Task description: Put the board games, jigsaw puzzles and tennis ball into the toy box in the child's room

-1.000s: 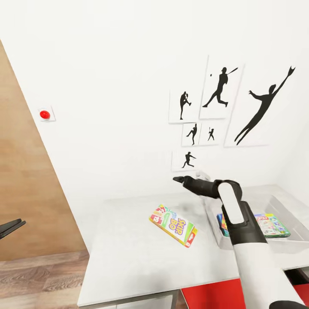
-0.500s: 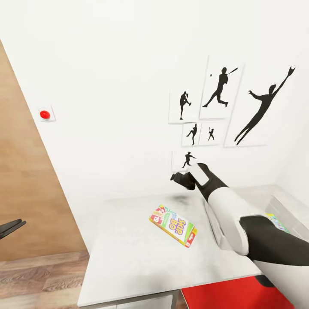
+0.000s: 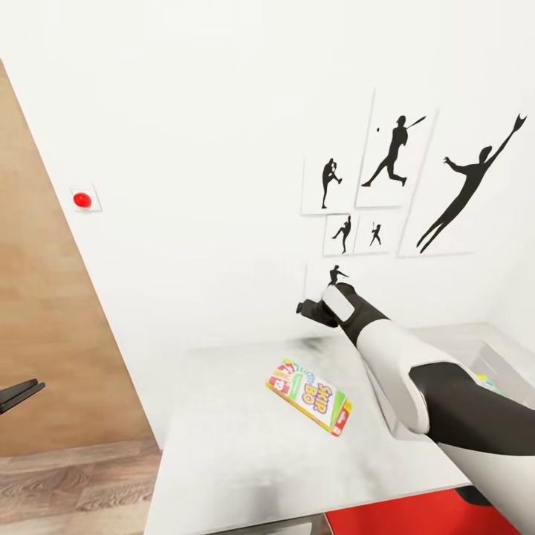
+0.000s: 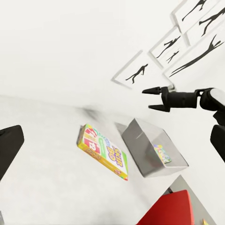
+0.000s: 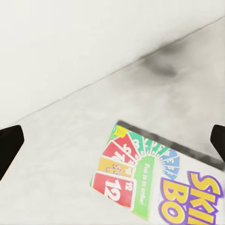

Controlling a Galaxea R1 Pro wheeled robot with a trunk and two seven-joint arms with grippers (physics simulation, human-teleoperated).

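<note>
Lying flat on the white-topped table [image 3: 238,446], left of the light grey toy box [image 4: 145,150], the green-yellow SKIP BO game box [image 3: 310,396] looks light, stiff, best pinched across its narrow edges; the right claw [image 4: 157,97] hovers above, spread

We count: one SKIP BO board game [image 3: 309,396] on the table [image 3: 223,446]; one toy box [image 4: 152,147] (something colourful lies inside); six athlete silhouette pictures [image 3: 392,156]; one red wall button [image 3: 82,199].
</note>
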